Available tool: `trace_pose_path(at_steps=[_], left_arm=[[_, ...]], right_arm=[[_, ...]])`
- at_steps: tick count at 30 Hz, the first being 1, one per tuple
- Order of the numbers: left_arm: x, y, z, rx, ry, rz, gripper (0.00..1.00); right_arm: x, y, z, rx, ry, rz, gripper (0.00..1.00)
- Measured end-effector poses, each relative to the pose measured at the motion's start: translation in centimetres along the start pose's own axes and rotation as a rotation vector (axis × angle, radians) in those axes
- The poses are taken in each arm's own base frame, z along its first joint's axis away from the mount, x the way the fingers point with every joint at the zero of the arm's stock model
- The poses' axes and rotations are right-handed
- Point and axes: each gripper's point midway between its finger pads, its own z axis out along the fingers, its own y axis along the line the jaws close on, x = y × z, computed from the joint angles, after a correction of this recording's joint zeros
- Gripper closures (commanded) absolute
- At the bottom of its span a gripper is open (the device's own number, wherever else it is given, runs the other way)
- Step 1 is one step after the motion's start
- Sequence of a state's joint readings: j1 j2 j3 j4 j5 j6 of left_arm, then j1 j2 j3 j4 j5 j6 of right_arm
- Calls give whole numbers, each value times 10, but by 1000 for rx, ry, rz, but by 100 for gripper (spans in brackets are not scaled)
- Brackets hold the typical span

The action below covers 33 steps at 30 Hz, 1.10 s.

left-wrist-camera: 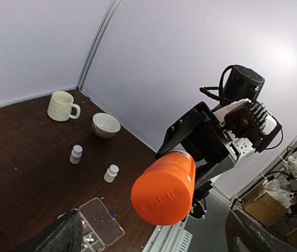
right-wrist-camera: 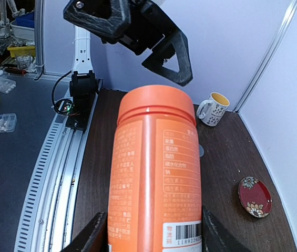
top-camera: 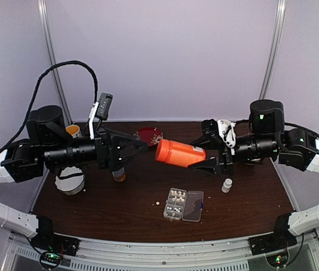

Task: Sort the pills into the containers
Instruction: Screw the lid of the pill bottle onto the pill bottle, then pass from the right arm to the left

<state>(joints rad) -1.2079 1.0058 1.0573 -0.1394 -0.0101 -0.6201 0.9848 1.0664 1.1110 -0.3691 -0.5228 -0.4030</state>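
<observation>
Down beneath both grippers spread one dark brown table [top-camera: 91, 209], enclosed by pale walls [top-camera: 165, 56]. The left gripper [top-camera: 139, 151] gaped empty, facing one orange bottle [top-camera: 180, 153] that the right gripper [top-camera: 205, 148] clasped sideways. Below, between them, lay one organiser box [top-camera: 193, 206]; pills [top-camera: 177, 196] sat in some of its compartments [top-camera: 173, 212]. Two small white bottles [left-wrist-camera: 75, 154] stood nearby.

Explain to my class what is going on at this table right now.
The right gripper holds an orange bottle sideways above the table, its cap on and pointing at the left gripper. That gripper is open, facing the cap without touching it, perhaps about to unscrew it. Below, the clear organiser box lies open with pills in some compartments, and a small white bottle stands nearby.
</observation>
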Motion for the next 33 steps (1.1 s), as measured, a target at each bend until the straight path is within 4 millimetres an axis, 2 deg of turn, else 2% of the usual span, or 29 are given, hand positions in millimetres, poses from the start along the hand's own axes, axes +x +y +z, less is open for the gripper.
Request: trace_pose_path(at_steps=[4, 11, 17, 24, 33], left_arm=[[8, -3, 11, 24, 65, -156, 2], [11, -10, 21, 65, 135, -299, 3], [25, -4, 30, 57, 189, -359, 2], [27, -8, 29, 77, 207, -381, 6], [33, -14, 31, 108, 243, -398, 34]], right_arm=[[-3, 8, 4, -20, -4, -45, 100], [-2, 15, 10, -44, 0, -62, 100], [-8, 14, 9, -40, -12, -80, 100], [-11, 12, 14, -45, -6, -84, 100], [-9, 8, 18, -36, 7, -80, 100]])
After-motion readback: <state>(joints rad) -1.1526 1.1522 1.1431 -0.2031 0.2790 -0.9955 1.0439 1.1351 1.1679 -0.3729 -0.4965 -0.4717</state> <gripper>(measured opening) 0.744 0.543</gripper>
